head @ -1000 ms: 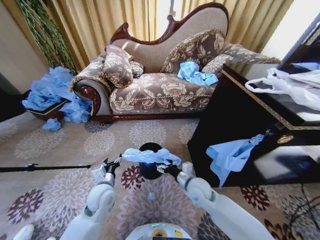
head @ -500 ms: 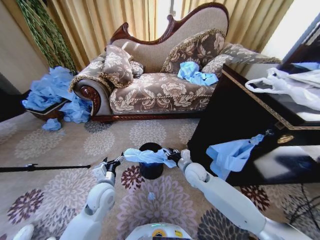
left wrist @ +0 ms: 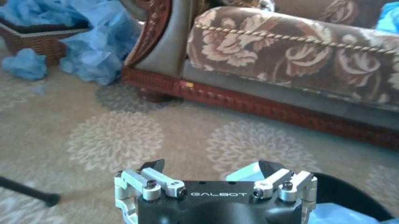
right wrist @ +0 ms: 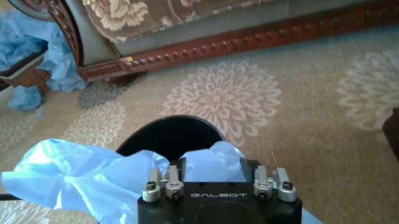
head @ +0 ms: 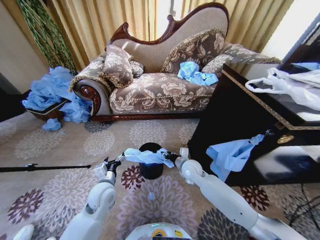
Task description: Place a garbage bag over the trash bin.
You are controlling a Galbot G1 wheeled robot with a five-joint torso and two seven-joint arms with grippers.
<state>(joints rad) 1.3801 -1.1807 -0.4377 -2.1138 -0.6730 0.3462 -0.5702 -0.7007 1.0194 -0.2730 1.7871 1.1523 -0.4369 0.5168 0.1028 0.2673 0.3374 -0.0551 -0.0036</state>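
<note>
Trash bin (head: 150,167) partly under garbage bag (head: 146,156)

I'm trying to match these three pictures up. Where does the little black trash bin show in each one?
Head view: the trash bin stands on the carpet, low at centre, under the garbage bag.
Left wrist view: a dark curve of the bin in the bottom right corner.
Right wrist view: the bin's rim sits just beyond the right gripper.
Shared landmark: the sofa's carved wooden base.
</note>
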